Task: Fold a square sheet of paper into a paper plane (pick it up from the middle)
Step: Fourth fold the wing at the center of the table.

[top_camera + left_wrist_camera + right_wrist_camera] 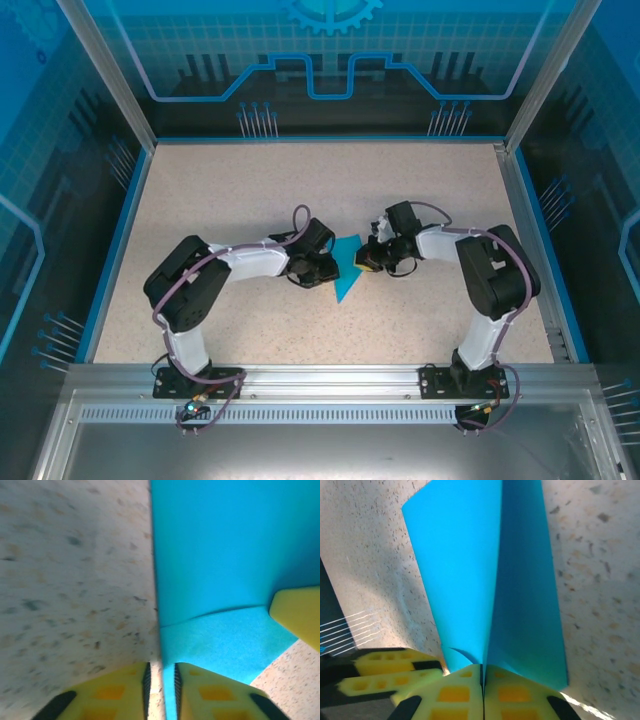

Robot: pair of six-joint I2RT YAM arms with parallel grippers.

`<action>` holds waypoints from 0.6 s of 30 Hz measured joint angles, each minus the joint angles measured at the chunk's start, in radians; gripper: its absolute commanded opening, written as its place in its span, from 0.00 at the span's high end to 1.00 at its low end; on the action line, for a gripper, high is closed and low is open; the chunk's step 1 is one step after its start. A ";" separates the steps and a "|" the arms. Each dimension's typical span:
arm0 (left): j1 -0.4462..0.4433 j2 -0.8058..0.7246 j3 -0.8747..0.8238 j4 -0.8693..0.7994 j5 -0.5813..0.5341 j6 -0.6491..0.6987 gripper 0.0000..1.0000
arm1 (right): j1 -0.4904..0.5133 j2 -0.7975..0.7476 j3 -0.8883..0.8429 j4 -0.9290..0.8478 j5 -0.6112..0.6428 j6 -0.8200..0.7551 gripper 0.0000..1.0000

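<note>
The right fingers (pixel 512 697) are clenched tight, pad against pad, on the sheet of paper (pixel 470 570), pinching it just where its centre crease runs into their seam. From there the teal-blue sheet spreads away in two panels over the speckled desk (pixel 600 555), a brighter panel left of the crease and a shaded one right of it. The left fingers (pixel 125 692) stand a crack apart, released rather than pinching: a long straight edge of the sheet runs into the narrow gap between them, and a strip of desk shows in the gap beside it. In the left wrist view a folded flap crosses the sheet near these fingers, and one yellow finger of the right arm sits at the sheet's right edge. From above, the partly folded sheet lies in the middle of the desk between the two sets of fingers, which meet it from left and right, its narrow tip pointing toward the near edge.
</note>
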 measured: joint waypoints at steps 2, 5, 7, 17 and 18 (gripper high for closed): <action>0.021 -0.053 -0.009 -0.021 -0.011 0.015 0.60 | 0.007 -0.041 -0.006 -0.002 0.035 0.021 0.98; 0.048 -0.148 -0.020 -0.042 -0.031 0.034 0.52 | 0.036 -0.126 -0.006 -0.013 0.108 0.050 0.98; 0.061 -0.211 -0.027 -0.051 -0.042 0.050 0.49 | 0.061 -0.171 -0.001 -0.026 0.153 0.071 0.98; 0.132 -0.450 -0.129 -0.084 -0.095 0.133 0.37 | 0.219 -0.242 0.157 -0.171 0.439 0.198 0.97; 0.138 -0.463 -0.136 -0.084 -0.098 0.141 0.36 | 0.233 -0.243 0.172 -0.181 0.464 0.211 0.97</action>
